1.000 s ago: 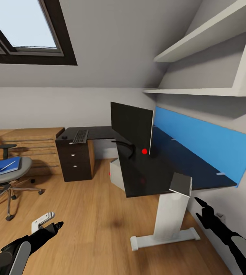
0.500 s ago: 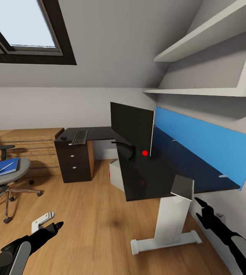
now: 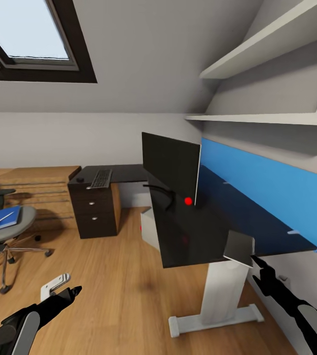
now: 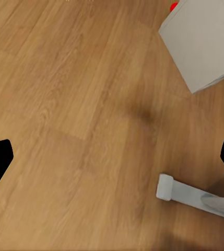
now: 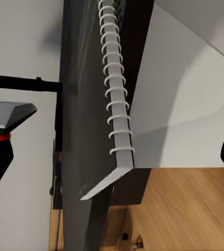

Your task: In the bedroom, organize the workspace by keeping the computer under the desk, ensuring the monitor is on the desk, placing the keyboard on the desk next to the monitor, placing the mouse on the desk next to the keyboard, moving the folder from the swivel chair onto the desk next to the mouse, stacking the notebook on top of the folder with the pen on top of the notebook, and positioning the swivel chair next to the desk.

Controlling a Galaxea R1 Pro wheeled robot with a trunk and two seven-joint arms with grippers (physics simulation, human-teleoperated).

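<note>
Notebook [image 3: 239,247], a thin grey-and-white book with a white spiral spine, lies at the middle of the near edge of the glossy black tabletop [image 3: 197,231], partly overhanging the edge, just above and ahead of the right gripper [image 3: 262,264]. That gripper's dark fingers stand apart with nothing between them, and the right wrist view looks straight along the spiral binding, so the book's long axis runs roughly in line with the reach. By my reading the right arm is the nearer one by far. The left gripper [image 3: 72,292] hangs over the wooden floor, likewise spread and empty. Farther out stands the black flat monitor [image 3: 170,165], then the slim keyboard [image 3: 101,178], and well off to the left the grey swivel chair [image 3: 10,229] carries the blue folder [image 3: 0,219].
</note>
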